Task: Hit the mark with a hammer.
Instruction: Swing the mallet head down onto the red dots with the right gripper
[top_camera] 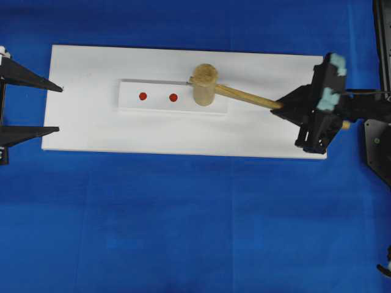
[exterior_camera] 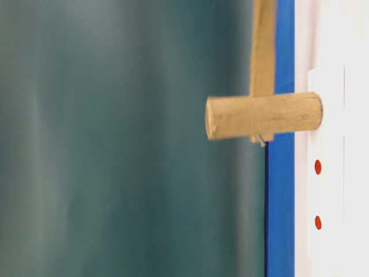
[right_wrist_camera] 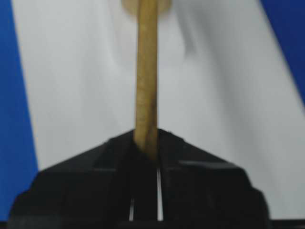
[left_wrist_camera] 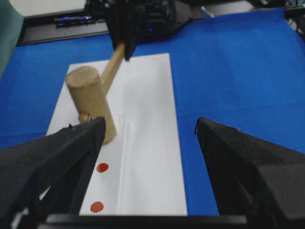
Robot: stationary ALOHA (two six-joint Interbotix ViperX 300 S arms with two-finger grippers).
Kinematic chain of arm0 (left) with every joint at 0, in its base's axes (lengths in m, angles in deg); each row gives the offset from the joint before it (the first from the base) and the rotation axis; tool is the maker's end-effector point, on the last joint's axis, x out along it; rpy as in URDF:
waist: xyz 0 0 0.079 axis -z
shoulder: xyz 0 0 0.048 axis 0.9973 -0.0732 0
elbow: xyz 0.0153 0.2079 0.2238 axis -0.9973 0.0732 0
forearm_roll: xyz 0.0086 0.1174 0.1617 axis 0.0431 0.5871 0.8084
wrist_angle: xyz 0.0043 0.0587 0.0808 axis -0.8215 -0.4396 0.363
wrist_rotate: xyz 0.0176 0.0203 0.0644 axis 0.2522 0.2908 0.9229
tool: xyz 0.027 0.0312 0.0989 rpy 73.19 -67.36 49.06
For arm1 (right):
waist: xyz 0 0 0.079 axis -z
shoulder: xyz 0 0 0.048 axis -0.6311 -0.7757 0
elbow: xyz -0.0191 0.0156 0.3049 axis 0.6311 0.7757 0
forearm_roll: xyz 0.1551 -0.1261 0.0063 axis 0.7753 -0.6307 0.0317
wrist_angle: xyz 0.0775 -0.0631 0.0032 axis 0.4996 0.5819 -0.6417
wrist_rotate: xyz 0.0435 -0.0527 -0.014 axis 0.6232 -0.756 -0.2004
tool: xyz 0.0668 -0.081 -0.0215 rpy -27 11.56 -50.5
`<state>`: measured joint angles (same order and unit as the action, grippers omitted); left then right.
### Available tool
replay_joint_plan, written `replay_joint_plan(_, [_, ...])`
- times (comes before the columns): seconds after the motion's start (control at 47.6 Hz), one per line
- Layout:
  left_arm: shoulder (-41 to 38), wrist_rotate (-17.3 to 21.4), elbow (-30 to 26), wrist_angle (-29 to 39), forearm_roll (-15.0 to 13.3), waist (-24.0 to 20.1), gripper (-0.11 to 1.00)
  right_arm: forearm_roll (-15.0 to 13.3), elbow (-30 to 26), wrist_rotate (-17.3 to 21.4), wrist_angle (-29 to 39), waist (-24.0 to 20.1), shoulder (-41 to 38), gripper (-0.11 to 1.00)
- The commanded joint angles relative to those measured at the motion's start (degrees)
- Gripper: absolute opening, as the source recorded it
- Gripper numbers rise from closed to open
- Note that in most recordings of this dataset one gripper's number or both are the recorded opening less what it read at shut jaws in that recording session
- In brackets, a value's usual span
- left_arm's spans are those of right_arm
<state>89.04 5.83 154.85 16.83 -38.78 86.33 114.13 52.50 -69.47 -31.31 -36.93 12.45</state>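
The hammer [top_camera: 205, 84] is a light wooden mallet, and its head stands end-down on the white strip [top_camera: 131, 105]. Its handle [top_camera: 247, 96] runs right into my right gripper [top_camera: 281, 105], which is shut on it; the right wrist view shows the handle [right_wrist_camera: 146, 71] clamped between the jaws of the right gripper [right_wrist_camera: 147, 143]. The mark [top_camera: 173, 97] is the red dot just left of the head, uncovered, and it also shows as the mark [exterior_camera: 317, 167] and the mark [left_wrist_camera: 102, 167]. My left gripper [top_camera: 60, 109] hangs open at the board's left end, holding nothing, and appears as the left gripper [left_wrist_camera: 148, 121].
Another red dot [top_camera: 143, 96] lies further left on the strip. The strip rests on a white board [top_camera: 91, 131] laid over a blue cloth [top_camera: 183, 232]. Black arm hardware [top_camera: 379, 146] stands at the right edge.
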Motion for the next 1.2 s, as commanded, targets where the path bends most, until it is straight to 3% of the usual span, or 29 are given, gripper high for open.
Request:
replay_joint_plan(0.0, [-0.18,0.0,-0.7,-0.26,-0.09,-0.09,0.74,-0.97,-2.11,-0.09,-0.35,-0.09,4.04,0.03])
replay_joint_plan(0.231, [-0.26,0.0,-0.62,-0.26,-0.09,-0.09,0.74,-4.57,-3.78,-0.09,1.23,-0.09,11.07,0.03])
replay_joint_plan(0.504, [-0.18,0.0,-0.7,-0.26,-0.09,-0.09,0.74,-4.92,-5.36,-0.18,3.34,-0.09,9.93,0.03])
replay_joint_plan(0.756, [-0.26,0.0,-0.7,-0.26,0.0,-0.09,0.74,-5.54,-10.46,-0.26,7.38,-0.18,4.39,0.03])
replay_joint_plan(1.177, [-0.35,-0.09,-0.62,-0.26,0.0,-0.09,0.74,-11.07,-24.26,-0.26,9.76,-1.67,-10.02,0.03])
